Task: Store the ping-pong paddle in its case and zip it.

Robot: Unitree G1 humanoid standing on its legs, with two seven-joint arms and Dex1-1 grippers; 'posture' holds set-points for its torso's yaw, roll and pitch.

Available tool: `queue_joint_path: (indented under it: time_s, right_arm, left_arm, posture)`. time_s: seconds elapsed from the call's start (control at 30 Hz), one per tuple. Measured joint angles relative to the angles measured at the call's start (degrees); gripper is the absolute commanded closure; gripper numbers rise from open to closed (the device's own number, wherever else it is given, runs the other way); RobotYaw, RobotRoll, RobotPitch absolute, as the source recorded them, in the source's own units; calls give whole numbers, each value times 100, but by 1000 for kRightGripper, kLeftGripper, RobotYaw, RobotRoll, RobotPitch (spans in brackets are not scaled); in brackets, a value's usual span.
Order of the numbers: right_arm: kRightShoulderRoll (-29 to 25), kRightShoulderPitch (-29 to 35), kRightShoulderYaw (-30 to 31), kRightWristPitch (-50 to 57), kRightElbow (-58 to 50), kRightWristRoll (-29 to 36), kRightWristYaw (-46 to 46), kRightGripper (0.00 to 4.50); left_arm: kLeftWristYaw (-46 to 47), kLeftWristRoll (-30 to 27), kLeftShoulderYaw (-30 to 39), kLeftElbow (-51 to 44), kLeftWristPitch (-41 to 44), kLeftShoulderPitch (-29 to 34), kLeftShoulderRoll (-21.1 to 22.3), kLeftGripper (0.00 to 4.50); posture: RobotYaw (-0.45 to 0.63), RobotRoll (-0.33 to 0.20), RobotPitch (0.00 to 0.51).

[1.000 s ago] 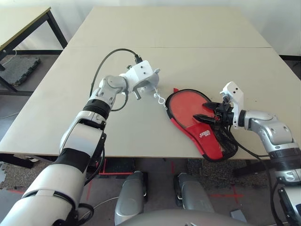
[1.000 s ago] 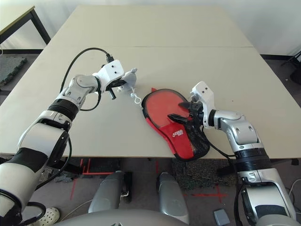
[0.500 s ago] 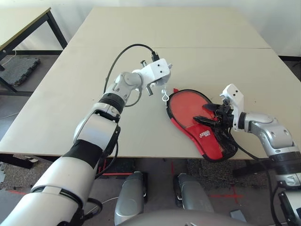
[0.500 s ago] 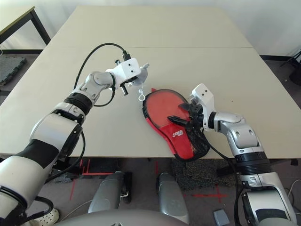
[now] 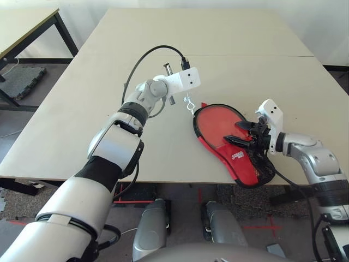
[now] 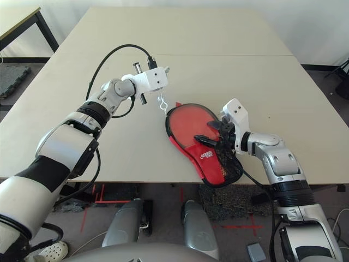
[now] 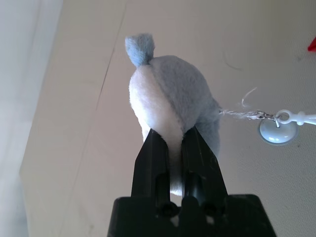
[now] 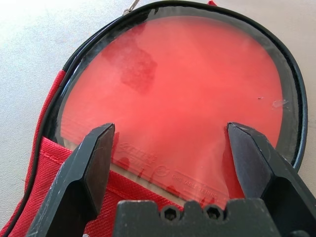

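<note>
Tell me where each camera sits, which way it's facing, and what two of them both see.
Left eye: on the head, looking down at the table, both silver forearms in view.
Right eye: beside it, same scene.
Left wrist: along the shut left gripper pinching a fluffy ball.
Right wrist: along the open right gripper at the paddle lying in its case.
Shared: the head views and the right wrist all see the paddle in the case.

Robotics lab or test room. Large plain beige table (image 5: 229,33) made of two tops butted together, seam across middle. Second table with black metal legs (image 5: 24,24) beyond far left corner. Grey floor with red tape marks (image 5: 262,225) below near edge, dark rubber mat (image 5: 24,81) at left, loose cable. White wall behind far edge.
</note>
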Motion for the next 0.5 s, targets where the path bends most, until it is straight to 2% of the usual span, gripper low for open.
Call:
queue_joint_path:
  time_s: [0.5]
  right_arm:
    - [150,241,-43,71,-322,112,-174,0]
  left_arm:
    - [1076,515,-146,89,61,-393,-548,4496]
  posture:
    - [-76,0,128]
